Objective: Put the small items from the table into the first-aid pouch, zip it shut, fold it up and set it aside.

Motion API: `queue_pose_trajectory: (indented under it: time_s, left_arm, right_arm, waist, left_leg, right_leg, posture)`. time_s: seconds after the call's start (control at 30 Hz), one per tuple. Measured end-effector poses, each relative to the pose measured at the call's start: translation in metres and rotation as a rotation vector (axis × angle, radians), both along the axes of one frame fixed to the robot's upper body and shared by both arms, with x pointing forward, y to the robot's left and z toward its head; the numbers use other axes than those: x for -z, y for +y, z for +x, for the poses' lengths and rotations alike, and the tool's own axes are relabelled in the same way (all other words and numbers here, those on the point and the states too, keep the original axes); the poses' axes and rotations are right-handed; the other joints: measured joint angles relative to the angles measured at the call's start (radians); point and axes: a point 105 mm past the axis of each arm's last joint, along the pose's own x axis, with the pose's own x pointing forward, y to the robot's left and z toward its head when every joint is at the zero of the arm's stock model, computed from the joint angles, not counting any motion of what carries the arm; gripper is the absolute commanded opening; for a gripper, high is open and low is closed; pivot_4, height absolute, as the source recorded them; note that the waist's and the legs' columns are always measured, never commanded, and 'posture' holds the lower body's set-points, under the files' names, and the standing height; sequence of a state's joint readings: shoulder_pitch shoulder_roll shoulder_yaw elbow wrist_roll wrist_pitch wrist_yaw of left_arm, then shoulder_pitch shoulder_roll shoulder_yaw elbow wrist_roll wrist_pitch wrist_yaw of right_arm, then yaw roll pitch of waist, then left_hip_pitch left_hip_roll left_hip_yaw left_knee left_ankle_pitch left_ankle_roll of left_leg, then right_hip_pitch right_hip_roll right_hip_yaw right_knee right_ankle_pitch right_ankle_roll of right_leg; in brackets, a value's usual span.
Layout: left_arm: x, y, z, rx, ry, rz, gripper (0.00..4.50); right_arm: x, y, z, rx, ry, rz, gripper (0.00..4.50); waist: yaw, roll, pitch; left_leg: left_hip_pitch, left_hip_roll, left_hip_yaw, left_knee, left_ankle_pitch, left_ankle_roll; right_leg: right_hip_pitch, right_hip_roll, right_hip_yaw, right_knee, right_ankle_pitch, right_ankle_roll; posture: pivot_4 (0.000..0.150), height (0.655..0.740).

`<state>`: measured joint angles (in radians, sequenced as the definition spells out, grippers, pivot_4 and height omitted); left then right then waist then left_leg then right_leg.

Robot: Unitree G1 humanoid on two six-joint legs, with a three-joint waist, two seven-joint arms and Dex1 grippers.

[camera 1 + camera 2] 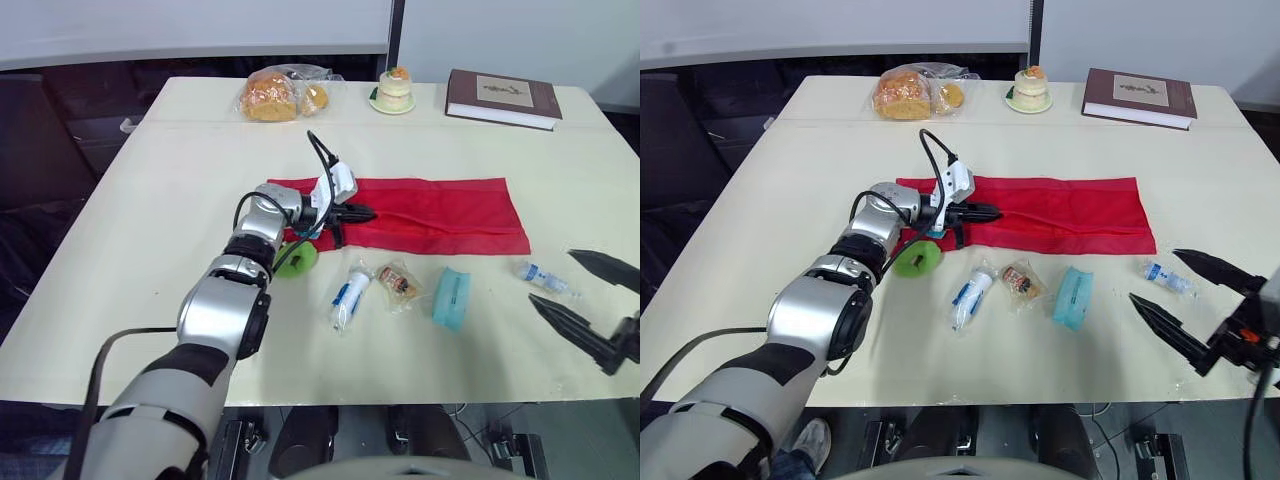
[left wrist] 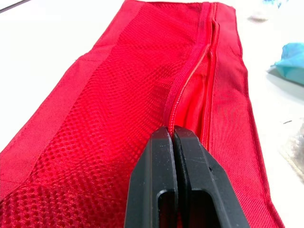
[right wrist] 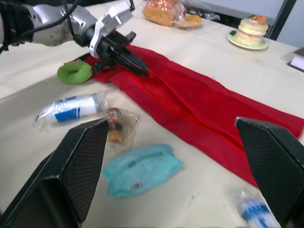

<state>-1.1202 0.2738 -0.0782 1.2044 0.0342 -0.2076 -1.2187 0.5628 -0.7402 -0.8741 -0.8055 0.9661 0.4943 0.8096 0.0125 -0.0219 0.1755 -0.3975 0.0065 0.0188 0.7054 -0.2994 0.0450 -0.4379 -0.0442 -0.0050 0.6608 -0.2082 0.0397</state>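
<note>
The red first-aid pouch (image 1: 440, 215) lies flat and unfolded across the middle of the table, its zipper (image 2: 190, 78) partly open. My left gripper (image 1: 366, 212) rests on the pouch's left part, fingers (image 2: 190, 161) pressed together on the zipper line; the pull is hidden. In front of the pouch lie a green ring (image 1: 297, 259), a white-and-blue tube (image 1: 350, 296), a small wrapped packet (image 1: 398, 283), a teal pack (image 1: 452, 297) and a small clear bottle (image 1: 543, 276). My right gripper (image 1: 550, 276) hovers open just beside the bottle, holding nothing.
Along the far side of the table (image 1: 150, 250) sit a bag of bread (image 1: 272, 96), a small cake on a plate (image 1: 393, 91) and a brown book (image 1: 503, 98). The table's front edge runs well clear of the right gripper.
</note>
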Motion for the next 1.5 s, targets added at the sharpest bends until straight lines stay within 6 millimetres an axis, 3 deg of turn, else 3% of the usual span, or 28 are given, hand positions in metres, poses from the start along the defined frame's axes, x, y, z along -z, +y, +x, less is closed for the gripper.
queue_pose_trajectory:
  time_s: [0.3,0.53,0.9,1.0,1.13,1.3,1.5]
  left_arm:
    - [0.002,0.004,-0.002,0.009,0.008,0.008,0.02]
    - [0.003,0.009,-0.004,0.018,0.015,0.018,0.02]
    - [0.011,0.024,-0.006,0.012,0.021,0.049,0.02]
    - [0.012,0.025,-0.008,0.015,0.011,0.051,0.02]
    - [0.013,0.026,-0.008,0.014,0.011,0.052,0.02]
    - [0.013,0.02,-0.009,0.027,0.002,0.046,0.02]
    - [0.012,0.022,-0.008,0.017,-0.006,0.047,0.02]
  right_arm:
    - [-0.004,0.007,-0.009,-0.082,0.04,-0.006,4.5]
    - [-0.005,0.017,-0.002,-0.153,0.037,-0.059,4.5]
    - [0.022,0.095,0.067,-0.539,-0.033,-0.297,4.5]
    - [0.04,0.123,0.08,-0.655,-0.033,-0.38,4.5]
    - [0.049,0.144,0.093,-0.734,-0.049,-0.442,4.5]
    - [0.064,0.198,0.114,-0.899,-0.123,-0.561,4.5]
    - [0.086,0.211,0.125,-0.942,-0.143,-0.67,4.5]
  waist:
    - [0.001,0.0,0.0]
    - [-0.002,0.0,0.0]
    - [-0.02,-0.001,0.0]
    - [-0.024,-0.001,0.0]
    - [-0.023,-0.001,0.0]
    - [-0.026,-0.002,0.0]
    - [-0.025,-0.002,0.0]
  left_leg:
    - [0.0,0.0,0.0,0.0,0.0,0.0]
    - [0.0,0.0,0.0,0.0,0.0,0.0]
    - [-0.001,0.0,-0.001,0.001,0.0,0.0]
    - [-0.001,0.0,-0.001,0.001,0.0,0.0]
    - [-0.002,0.0,-0.001,0.001,0.0,0.0]
    - [-0.002,0.0,-0.002,0.001,0.002,-0.003]
    - [-0.003,-0.001,0.0,0.001,0.003,-0.005]
  right_leg:
    - [0.0,0.0,0.0,0.0,0.0,0.0]
    - [0.0,0.0,0.0,0.0,0.0,0.0]
    - [-0.001,0.0,-0.001,0.0,0.0,0.0]
    - [-0.001,0.0,-0.001,0.001,0.0,0.0]
    - [-0.002,-0.001,-0.001,0.001,0.0,0.0]
    - [-0.002,-0.001,-0.004,0.002,0.0,0.0]
    - [-0.002,-0.004,-0.003,0.001,0.0,0.0]
  posture:
    - [0.15,0.7289]
    - [0.15,0.7289]
    - [0.15,0.7289]
    - [0.15,0.7289]
    - [0.15,0.7289]
    - [0.15,0.7289]
    - [0.15,0.7289]
